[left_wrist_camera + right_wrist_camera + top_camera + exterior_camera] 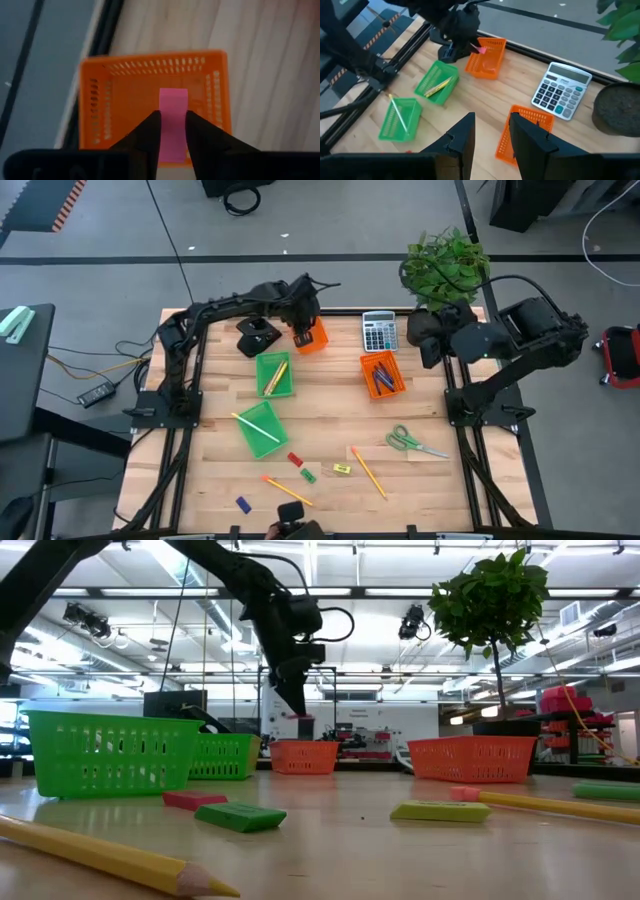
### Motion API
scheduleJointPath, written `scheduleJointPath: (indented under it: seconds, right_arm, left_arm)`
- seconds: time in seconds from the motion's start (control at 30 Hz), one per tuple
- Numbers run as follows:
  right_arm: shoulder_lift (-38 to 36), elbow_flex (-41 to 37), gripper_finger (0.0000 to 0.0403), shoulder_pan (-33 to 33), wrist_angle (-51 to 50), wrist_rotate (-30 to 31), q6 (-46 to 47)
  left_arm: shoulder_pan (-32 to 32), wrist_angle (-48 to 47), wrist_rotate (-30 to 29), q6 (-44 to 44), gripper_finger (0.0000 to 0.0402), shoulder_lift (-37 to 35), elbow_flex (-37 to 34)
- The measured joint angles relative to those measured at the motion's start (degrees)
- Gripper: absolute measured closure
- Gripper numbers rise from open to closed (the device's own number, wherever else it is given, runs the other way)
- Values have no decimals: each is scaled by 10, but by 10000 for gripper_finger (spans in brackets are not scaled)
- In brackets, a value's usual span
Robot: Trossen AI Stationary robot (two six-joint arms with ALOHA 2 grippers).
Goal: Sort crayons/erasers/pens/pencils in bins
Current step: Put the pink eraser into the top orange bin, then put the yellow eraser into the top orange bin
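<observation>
The left gripper (173,131) pinched a pink eraser (173,120) above the empty orange bin (95,100). The right gripper (491,132) waited, empty and parted. Several erasers (295,459) and pencils (368,472) lay unsorted.

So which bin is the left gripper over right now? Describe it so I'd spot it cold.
Find the grey calculator at the table's far edge. Left of it, under the left gripper, sits an orange bin. Unlike the other orange bin, which holds pens, it looks empty, with a pink eraser held above it.
</observation>
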Motion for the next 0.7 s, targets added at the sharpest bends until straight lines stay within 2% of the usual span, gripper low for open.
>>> scheduleJointPath:
  seconds: [0.33,0.5,0.6,0.7]
  right_arm:
    - [1,0,276,-7,0,-8,53]
    - [4,0,276,-5,0,-26,73]
    - [9,0,276,-5,0,-26,68]
    - [10,0,276,-5,0,-36,58]
  left_arm:
    - [0,-12,-5,0,205,4,0]
    - [-4,-12,-1,-9,167,4,0]
    - [-14,-15,26,-40,158,0,0]
    - [-40,-16,83,-50,161,-19,0]
